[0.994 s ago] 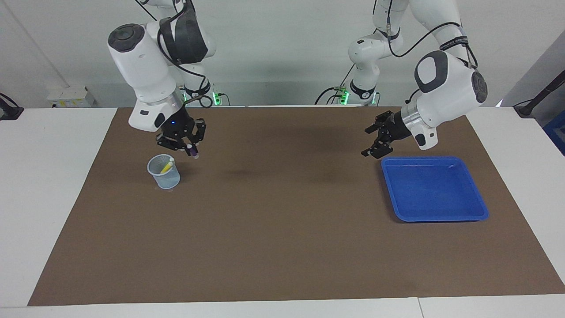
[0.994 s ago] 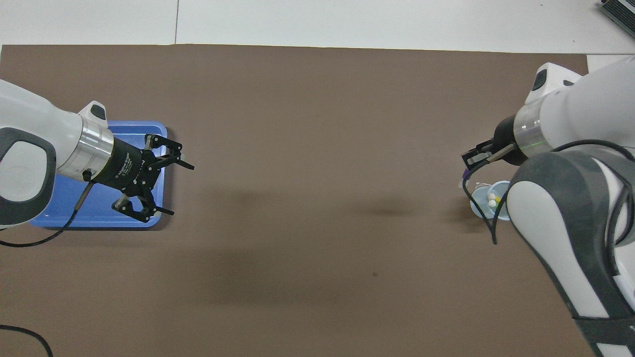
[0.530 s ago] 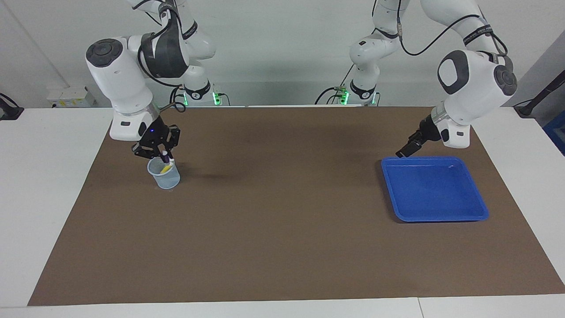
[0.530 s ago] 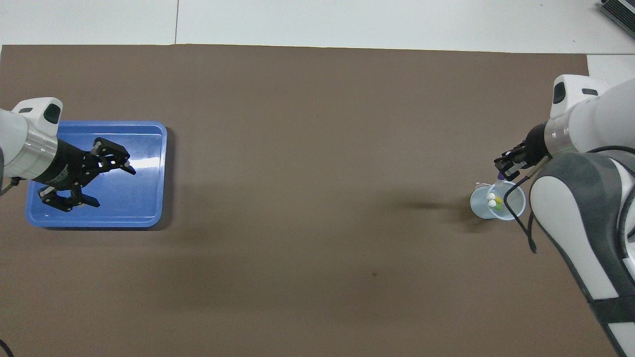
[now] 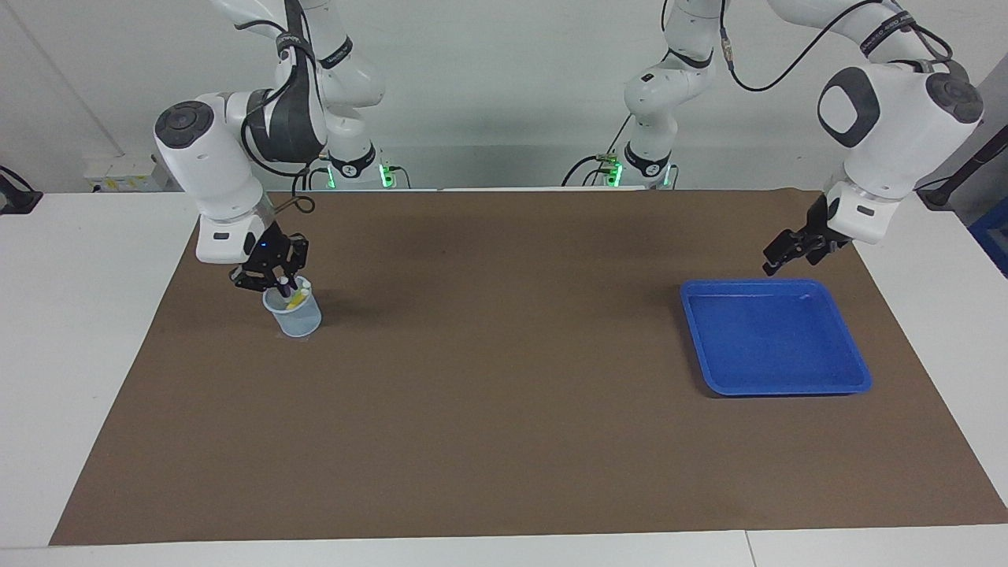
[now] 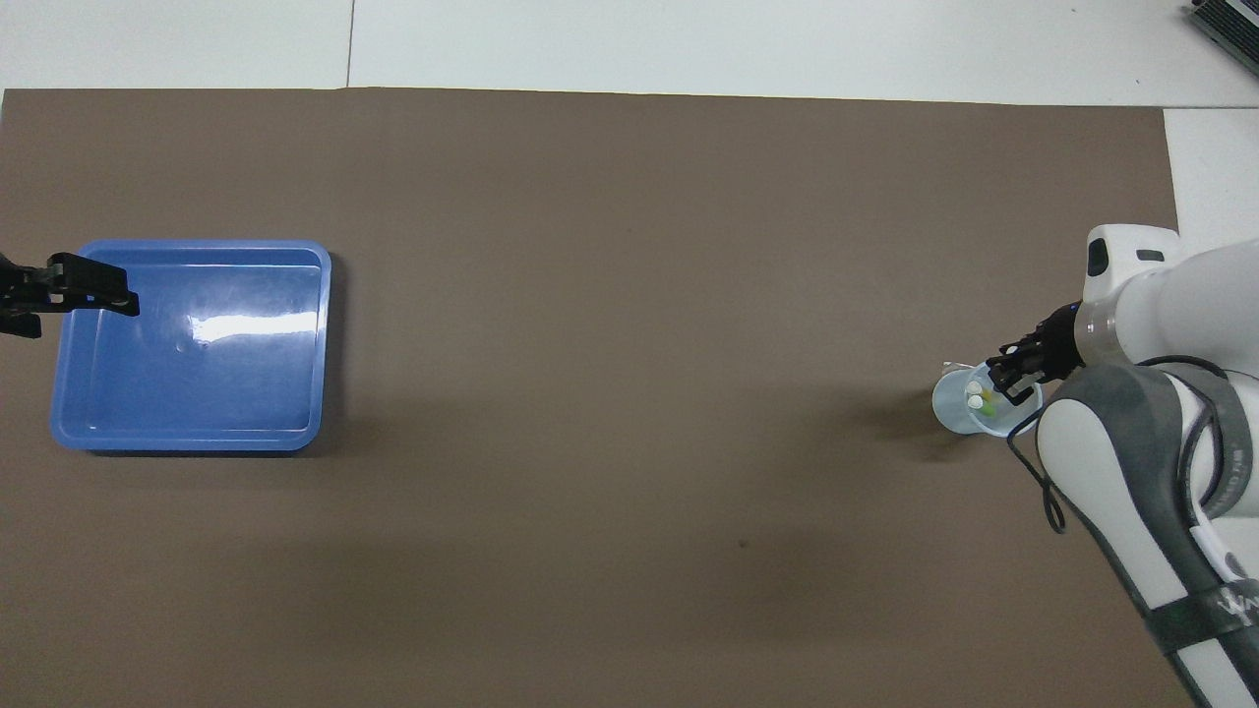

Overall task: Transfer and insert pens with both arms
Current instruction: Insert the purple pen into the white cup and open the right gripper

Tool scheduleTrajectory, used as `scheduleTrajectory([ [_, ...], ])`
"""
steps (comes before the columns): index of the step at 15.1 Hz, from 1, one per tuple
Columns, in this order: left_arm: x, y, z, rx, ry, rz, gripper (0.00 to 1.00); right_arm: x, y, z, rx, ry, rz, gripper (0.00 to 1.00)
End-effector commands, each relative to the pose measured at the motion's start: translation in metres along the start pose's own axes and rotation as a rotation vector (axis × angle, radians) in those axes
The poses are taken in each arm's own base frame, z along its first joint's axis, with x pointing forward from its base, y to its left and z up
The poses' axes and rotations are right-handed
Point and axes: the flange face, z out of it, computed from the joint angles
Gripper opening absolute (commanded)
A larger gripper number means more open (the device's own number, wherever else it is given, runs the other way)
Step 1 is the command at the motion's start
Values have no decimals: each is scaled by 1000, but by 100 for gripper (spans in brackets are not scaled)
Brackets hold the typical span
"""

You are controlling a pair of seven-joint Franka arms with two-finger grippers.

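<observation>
A pale translucent cup stands on the brown mat at the right arm's end of the table. A yellow pen leans inside it, and two pale pen ends show from above. My right gripper hangs right over the cup's rim, shut on the purple pen. The pen points down with its lower end inside the cup. My left gripper is open and holds nothing, raised over the rim of the blue tray.
The blue tray has nothing in it and lies at the left arm's end of the mat. The green-lit bases of my two white arms stand at the table's edge. The brown mat is bare between cup and tray.
My right gripper swung over the cup and came down, putting the purple pen's tip inside it. My left arm drew back from the tray's inner corner toward its own end of the table.
</observation>
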Motion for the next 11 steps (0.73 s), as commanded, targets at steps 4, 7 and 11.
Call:
scheduleTrajectory([
  [4, -6, 15, -35, 29, 74, 36, 100, -5, 6, -35, -30, 8, 28, 100],
  [7, -13, 6, -52, 49, 95, 25, 100, 5, 7, -84, -9, -19, 102, 100],
  [11, -21, -14, -68, 39, 112, -1, 100, 6, -6, -140, 22, -62, 220, 100],
])
